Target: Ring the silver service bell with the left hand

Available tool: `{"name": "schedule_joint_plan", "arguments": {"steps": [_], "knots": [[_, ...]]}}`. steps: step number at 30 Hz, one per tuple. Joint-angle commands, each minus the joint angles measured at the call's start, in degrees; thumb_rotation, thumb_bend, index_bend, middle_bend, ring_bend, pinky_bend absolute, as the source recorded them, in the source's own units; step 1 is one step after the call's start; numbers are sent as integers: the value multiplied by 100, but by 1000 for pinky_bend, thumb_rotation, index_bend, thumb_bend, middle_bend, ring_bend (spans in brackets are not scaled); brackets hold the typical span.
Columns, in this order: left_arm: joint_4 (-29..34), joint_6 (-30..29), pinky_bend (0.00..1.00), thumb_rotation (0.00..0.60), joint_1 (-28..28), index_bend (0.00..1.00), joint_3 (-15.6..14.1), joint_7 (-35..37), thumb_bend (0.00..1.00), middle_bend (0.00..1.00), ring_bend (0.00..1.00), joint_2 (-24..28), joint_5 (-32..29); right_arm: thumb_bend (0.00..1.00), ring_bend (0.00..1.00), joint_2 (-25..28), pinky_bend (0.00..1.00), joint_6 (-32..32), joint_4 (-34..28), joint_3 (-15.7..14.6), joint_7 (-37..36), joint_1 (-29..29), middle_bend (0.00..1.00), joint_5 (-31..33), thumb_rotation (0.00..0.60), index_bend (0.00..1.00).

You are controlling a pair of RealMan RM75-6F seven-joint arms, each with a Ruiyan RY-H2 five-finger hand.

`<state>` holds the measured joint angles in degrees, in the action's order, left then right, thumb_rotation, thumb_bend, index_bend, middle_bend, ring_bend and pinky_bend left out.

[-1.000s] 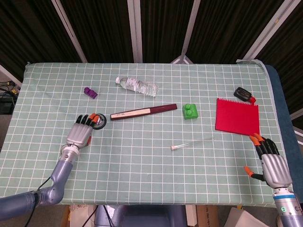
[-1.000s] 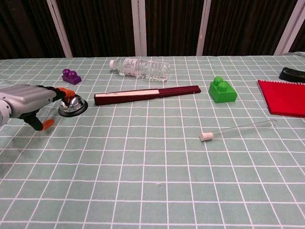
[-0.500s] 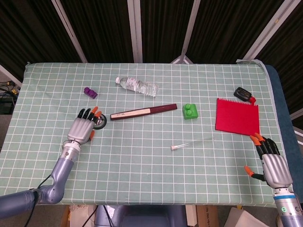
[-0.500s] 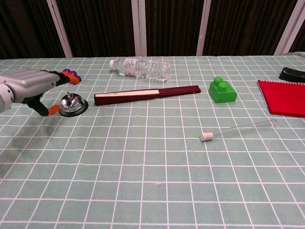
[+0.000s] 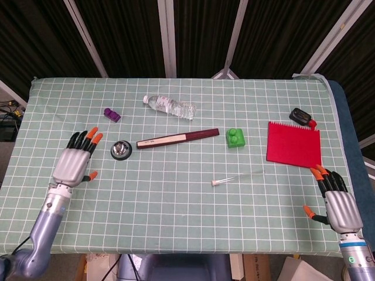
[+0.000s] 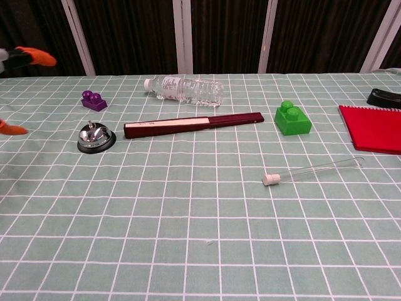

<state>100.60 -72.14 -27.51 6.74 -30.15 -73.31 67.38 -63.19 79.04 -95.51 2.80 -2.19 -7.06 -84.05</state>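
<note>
Silver service bell (image 5: 120, 150), untouched on surface (image 5: 176, 199).
Left hand (image 5: 74, 163) spread, empty; chest view shows only its fingertips (image 6: 36, 56).

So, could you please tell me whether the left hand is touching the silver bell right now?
Apart. The head view shows the left hand open, well left of the silver bell, with bare tablecloth between them.

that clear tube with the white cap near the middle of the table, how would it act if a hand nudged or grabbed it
The test tube lies on its side on the flat cloth and looks round, so a sideways nudge would probably set it rolling. It is thin and clear, likely glass or hard plastic, so probably stiff, light, and possibly breakable under a firm squeeze. Its smooth wall may slip between fingers; the white cap might offer better grip.
</note>
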Motion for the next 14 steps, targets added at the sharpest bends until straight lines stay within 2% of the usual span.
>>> {"name": "schedule_joint_plan", "arguments": {"steps": [1, 7, 12, 14], "knots": [[280, -599, 0, 600, 671, 0, -648, 497, 140, 0, 0, 571, 683, 289, 0, -11, 0, -5, 3, -3, 44, -3, 0, 1, 600, 0], [206, -1496, 0, 600, 1488, 0, -1250, 1089, 128, 0, 0, 977, 1428, 288, 0, -40, 0, -33, -6, 1, 197, -18, 0, 36, 600, 0], [-218, -1859, 0, 600, 1925, 0, -1525, 1496, 128, 0, 0, 1018, 1736, 288, 0, -38, 0, -24, -29, 5, 204, -12, 0, 47, 600, 0], [-295, -1908, 0, 600, 1983, 0, -1516, 1630, 128, 0, 0, 1017, 1777, 289, 0, -37, 0, -17, -29, 5, 205, -12, 0, 37, 600, 0]]}}
